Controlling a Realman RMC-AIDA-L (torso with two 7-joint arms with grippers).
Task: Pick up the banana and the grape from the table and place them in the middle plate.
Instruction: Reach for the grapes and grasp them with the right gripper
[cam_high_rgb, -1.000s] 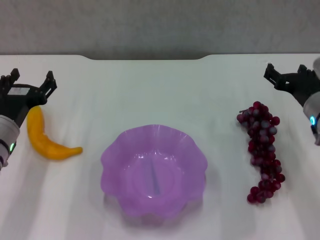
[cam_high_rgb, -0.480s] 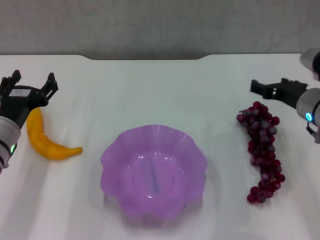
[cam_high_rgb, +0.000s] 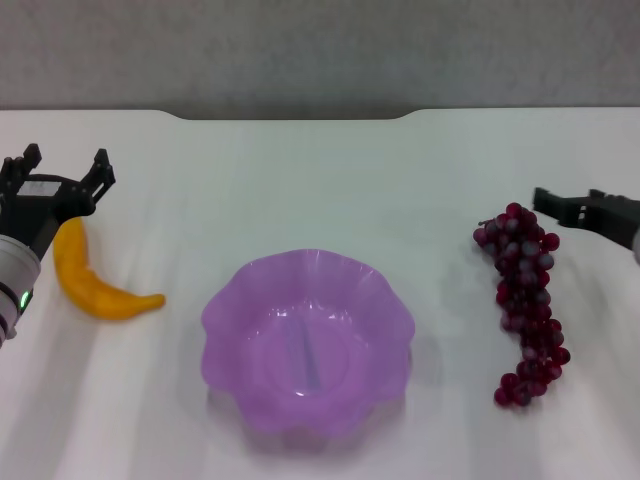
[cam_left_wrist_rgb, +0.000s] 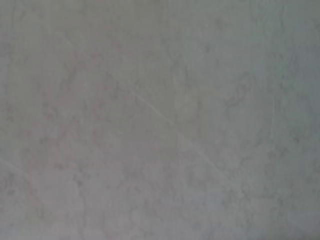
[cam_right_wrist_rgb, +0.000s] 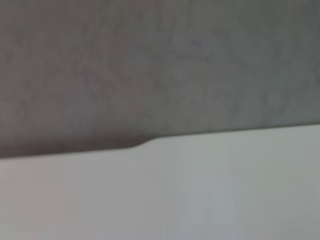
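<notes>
The yellow-orange banana lies at the left of the white table, its dark tip pointing toward the plate. My left gripper hovers open over the banana's far end, nothing between its fingers. The purple scalloped middle plate sits empty at the centre front. A long bunch of dark-red grapes lies on the right. My right gripper reaches in from the right edge, just right of the bunch's top; its fingers look open and hold nothing. Neither wrist view shows fruit or fingers.
A grey wall runs behind the table's far edge, which has a shallow notch in the middle. The right wrist view shows that table edge and wall; the left wrist view shows only a plain grey surface.
My right gripper has dropped from behind the grapes to beside the top of the bunch and drawn back toward the right edge. The left gripper and both fruits have stayed put.
</notes>
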